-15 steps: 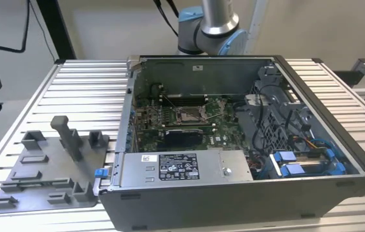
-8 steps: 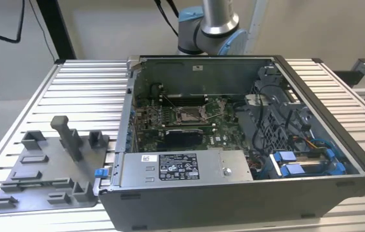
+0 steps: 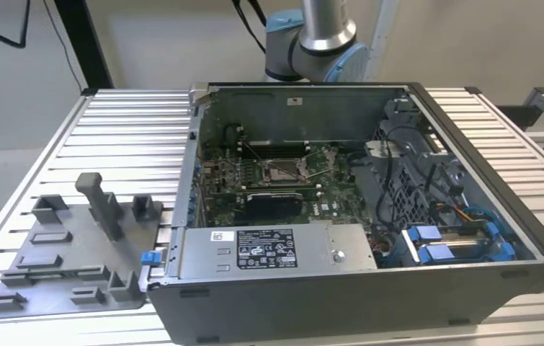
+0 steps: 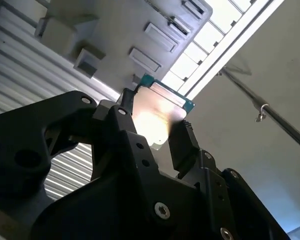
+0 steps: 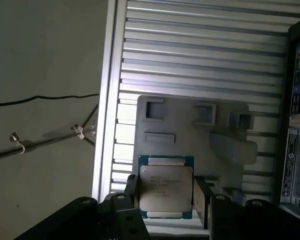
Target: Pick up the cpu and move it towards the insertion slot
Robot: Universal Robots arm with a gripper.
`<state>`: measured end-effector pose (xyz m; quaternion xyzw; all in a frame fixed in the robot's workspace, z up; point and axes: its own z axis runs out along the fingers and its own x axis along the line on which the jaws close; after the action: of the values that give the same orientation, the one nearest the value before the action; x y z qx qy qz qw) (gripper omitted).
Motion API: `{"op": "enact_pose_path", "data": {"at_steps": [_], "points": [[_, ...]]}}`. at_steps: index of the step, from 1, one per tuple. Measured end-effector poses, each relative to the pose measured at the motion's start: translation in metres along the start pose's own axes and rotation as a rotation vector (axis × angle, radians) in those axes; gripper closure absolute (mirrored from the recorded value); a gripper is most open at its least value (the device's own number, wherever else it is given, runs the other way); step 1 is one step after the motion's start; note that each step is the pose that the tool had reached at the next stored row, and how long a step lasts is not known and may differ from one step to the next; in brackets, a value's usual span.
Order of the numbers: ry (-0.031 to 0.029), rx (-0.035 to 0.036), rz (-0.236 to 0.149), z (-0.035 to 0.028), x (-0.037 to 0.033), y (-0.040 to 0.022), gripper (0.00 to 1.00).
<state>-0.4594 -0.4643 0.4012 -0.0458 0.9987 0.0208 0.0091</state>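
I have the chip [image 5: 166, 187] pinched by two opposite edges, my gripper [image 5: 166, 192] closed only as far as its width, its pale face showing in both wrist views. I judge the pickup done and the carry under way: the chip hangs over the grey fixture plate [image 5: 185, 145] on the table [image 3: 127, 122], well apart from the socket [image 3: 282, 171] inside the computer case [image 3: 349, 303] on the exterior view's right. This carry calls for steady grip and a level chip.

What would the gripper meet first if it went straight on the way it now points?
Probably the grey fixture plate, which lies beyond the cpu that the gripper holds; depth is unclear.
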Motion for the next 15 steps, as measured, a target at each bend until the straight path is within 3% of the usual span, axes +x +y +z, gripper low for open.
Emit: {"op": "enact_pose_path", "data": {"at_steps": [6, 15], "points": [[0.0007, 0.0001, -0.002, -0.0003, -0.0023, -0.0001, 1.0], [0.0017, -0.0001, -0.002, 0.0003, -0.0277, -0.0025, 1.0]]}}
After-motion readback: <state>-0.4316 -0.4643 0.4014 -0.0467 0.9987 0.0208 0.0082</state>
